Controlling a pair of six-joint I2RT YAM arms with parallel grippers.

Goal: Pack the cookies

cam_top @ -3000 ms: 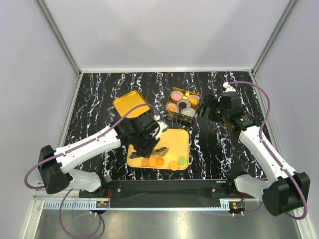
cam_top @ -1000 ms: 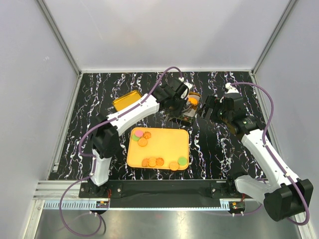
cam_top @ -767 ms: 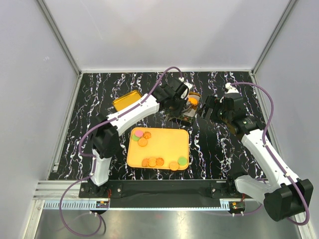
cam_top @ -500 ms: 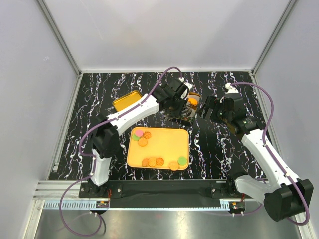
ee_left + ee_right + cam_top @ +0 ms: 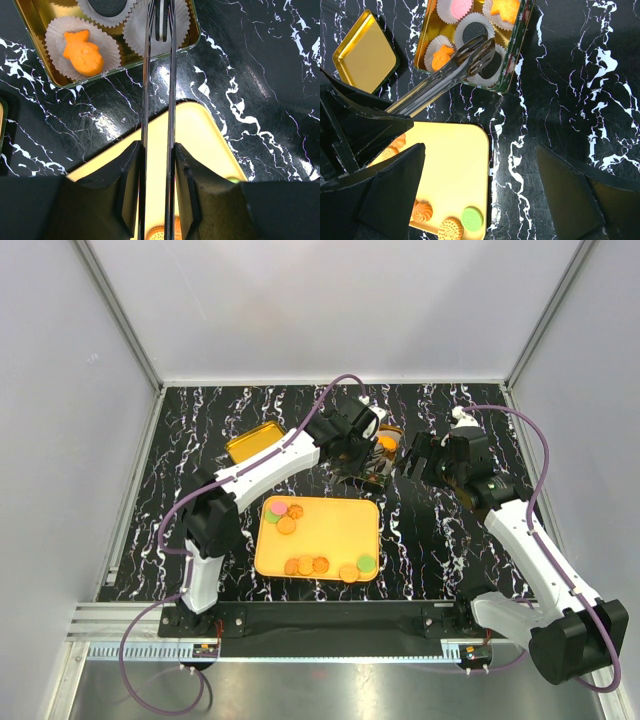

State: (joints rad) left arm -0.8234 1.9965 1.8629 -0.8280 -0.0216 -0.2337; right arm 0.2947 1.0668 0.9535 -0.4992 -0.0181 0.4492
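Observation:
My left gripper (image 5: 159,146) is shut on a pair of metal tongs (image 5: 159,100). The tong tips reach into a white paper cup in the open tin (image 5: 125,65), with a black cookie (image 5: 161,22) edge-on between them. Other cups hold an orange fish-shaped cookie (image 5: 82,50) and a black cookie (image 5: 107,6). In the top view the left gripper (image 5: 350,445) hangs over the tin (image 5: 385,430). Several cookies (image 5: 305,565) lie on the yellow tray (image 5: 330,525). My right gripper (image 5: 418,458) stands open just right of the tin, holding nothing.
The tin's gold lid (image 5: 255,442) lies upturned left of the tin. In the right wrist view the green cookie (image 5: 472,218) sits at the tray's near corner. Grey walls close in the black marbled table on three sides.
Three seconds ago the left arm was over the tray; it has since reached out to the tin. Over the last second both arms have barely moved.

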